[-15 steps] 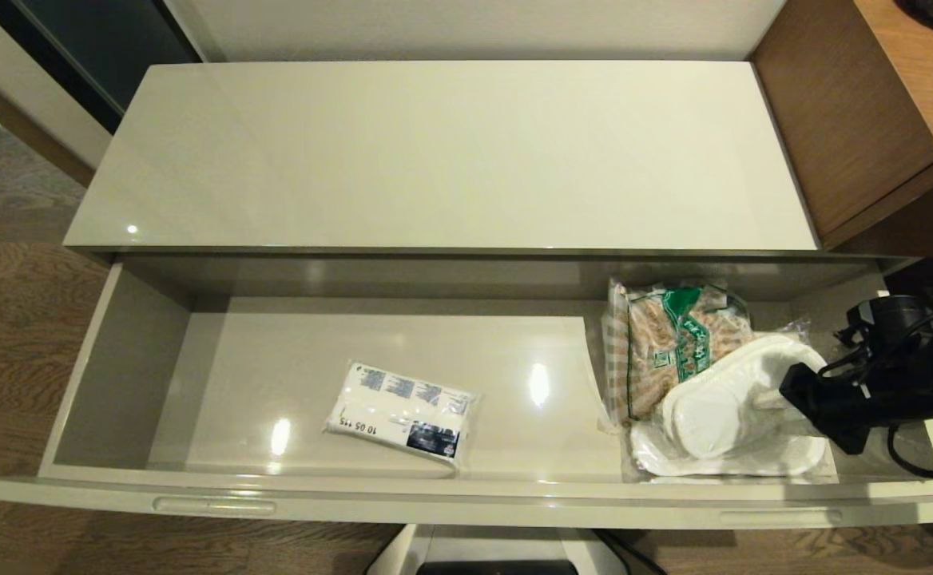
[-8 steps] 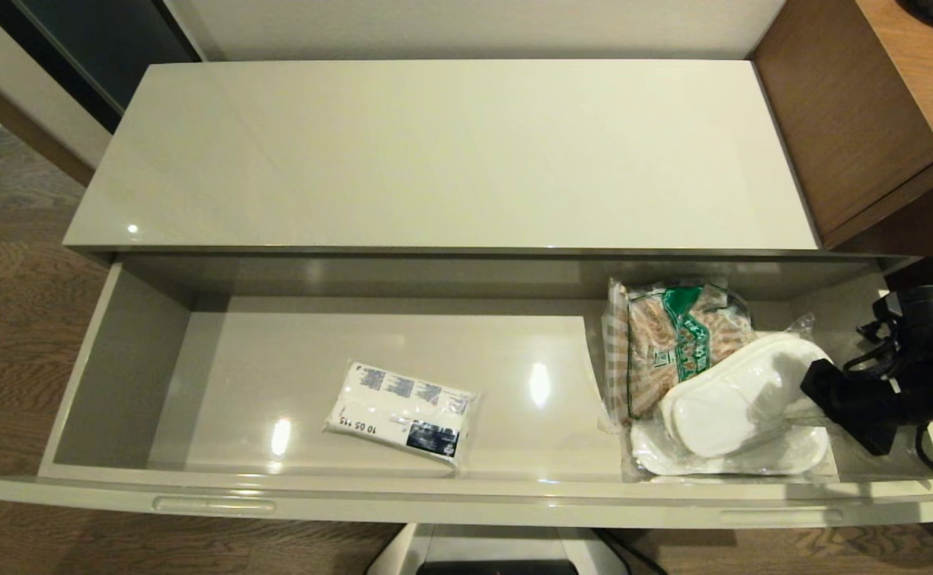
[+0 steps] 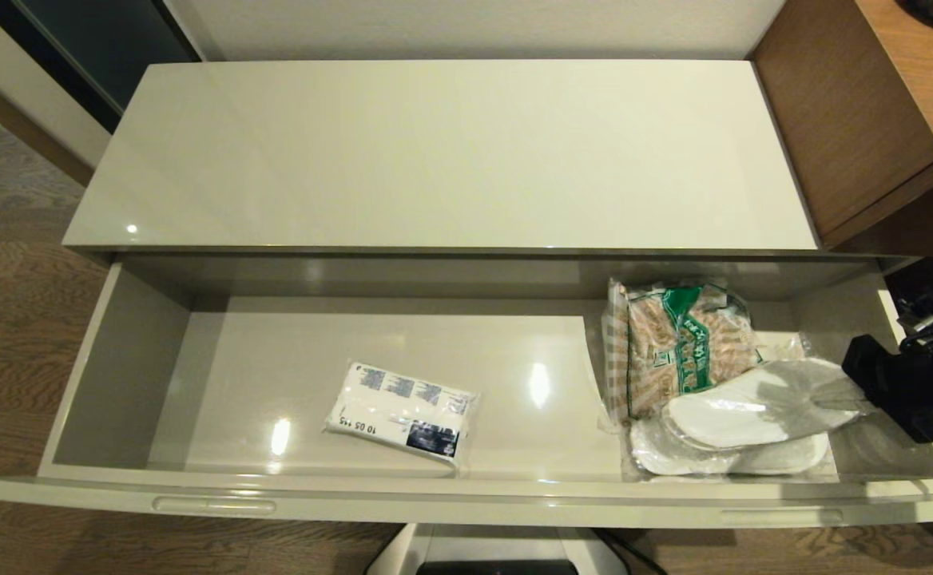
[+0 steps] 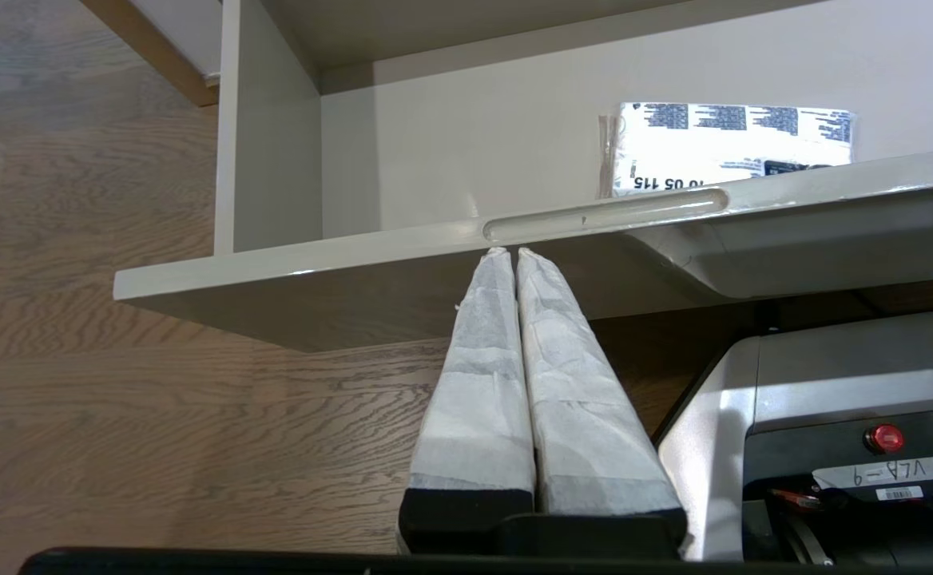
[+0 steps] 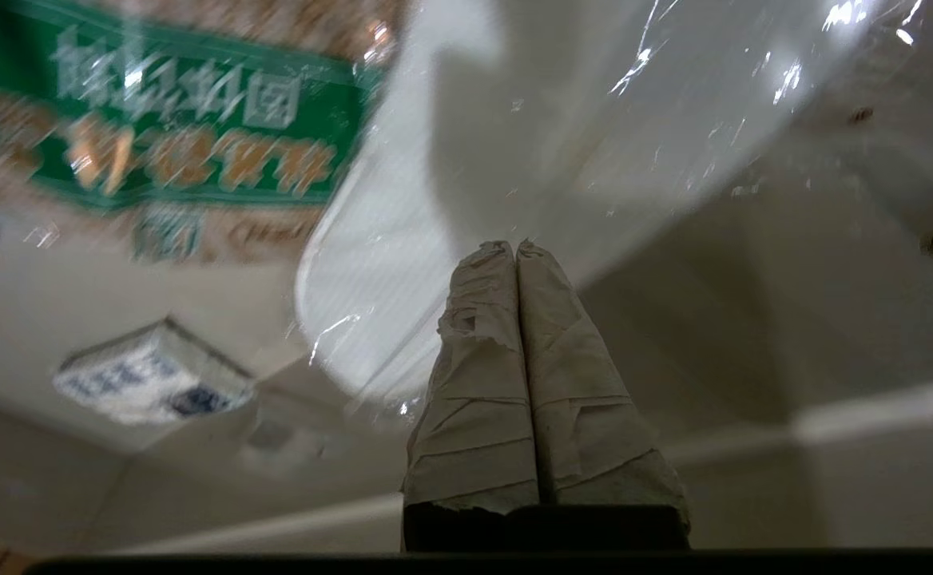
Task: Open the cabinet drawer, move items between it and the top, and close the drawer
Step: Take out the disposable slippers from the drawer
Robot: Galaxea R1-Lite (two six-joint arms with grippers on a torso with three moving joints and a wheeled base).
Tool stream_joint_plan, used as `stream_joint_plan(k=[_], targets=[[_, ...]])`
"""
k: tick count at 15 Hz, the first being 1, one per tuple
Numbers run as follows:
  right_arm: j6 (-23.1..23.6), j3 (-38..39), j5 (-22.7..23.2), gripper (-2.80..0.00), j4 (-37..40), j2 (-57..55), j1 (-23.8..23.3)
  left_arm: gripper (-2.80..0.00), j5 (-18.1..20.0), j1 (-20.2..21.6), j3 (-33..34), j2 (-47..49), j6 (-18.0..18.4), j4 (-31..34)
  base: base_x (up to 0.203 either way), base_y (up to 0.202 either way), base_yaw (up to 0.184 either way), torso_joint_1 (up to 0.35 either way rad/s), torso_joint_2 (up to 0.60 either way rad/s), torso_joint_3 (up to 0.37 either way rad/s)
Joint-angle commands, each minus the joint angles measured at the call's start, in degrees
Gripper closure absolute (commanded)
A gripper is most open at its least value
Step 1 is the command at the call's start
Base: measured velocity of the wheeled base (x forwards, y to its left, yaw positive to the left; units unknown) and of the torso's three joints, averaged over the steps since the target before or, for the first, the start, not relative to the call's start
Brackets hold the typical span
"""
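The cabinet drawer [image 3: 466,499] stands fully pulled out, so the first step of the task is done. The top [image 3: 434,152] of the cabinet carries nothing that I can see, so no item has arrived there yet.

Inside the drawer, the tissue pack [image 3: 402,411] lies flat on the floor of the drawer, a little left of the middle and toward the near rim. At the right end lie the slippers [image 3: 742,419] in their clear wrap, partly resting on the near edge of a checked snack bag [image 3: 678,343], which is toward the far wall.

The right gripper [image 3: 862,383] is at the right end of the drawer, at the right end of the slippers. In the right wrist view its jaws are pressed together and the clear wrap runs right up to their tips, so I judge they are pinching the wrap of the slippers, and the upper slipper seems lifted at that end. The left gripper [image 4: 512,254] is parked below the front of the drawer, just under the left handle slot [image 4: 606,216], with jaws clenched on nothing.

What is left, as I judge it: bring the slippers up onto the top, move the tissue pack too, then push the drawer shut
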State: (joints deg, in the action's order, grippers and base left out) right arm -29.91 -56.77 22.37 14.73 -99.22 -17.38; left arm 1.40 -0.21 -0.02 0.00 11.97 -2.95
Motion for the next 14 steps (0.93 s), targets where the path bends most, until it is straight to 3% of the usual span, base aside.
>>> stream_joint_plan(k=[1,8,14], targets=[[0.29,-1.92,0.91,0.0,3.62,5.25,-0.18,0.0,0.0,0.03,0.02,0.09,0.07,-0.04,0.0,0.0,0.0,0.0,0.0,0.0],[4.17,-16.87,6.06,0.0,29.32,23.37,-0.47,0.0,0.0,0.03,0.02,0.09,0.07,-0.04,0.0,0.0,0.0,0.0,0.0,0.0],[7.12,-22.91,7.96,0.0,41.56,31.19,-0.3,0.0,0.0,0.03,0.02,0.09,0.07,-0.04,0.0,0.0,0.0,0.0,0.0,0.0]])
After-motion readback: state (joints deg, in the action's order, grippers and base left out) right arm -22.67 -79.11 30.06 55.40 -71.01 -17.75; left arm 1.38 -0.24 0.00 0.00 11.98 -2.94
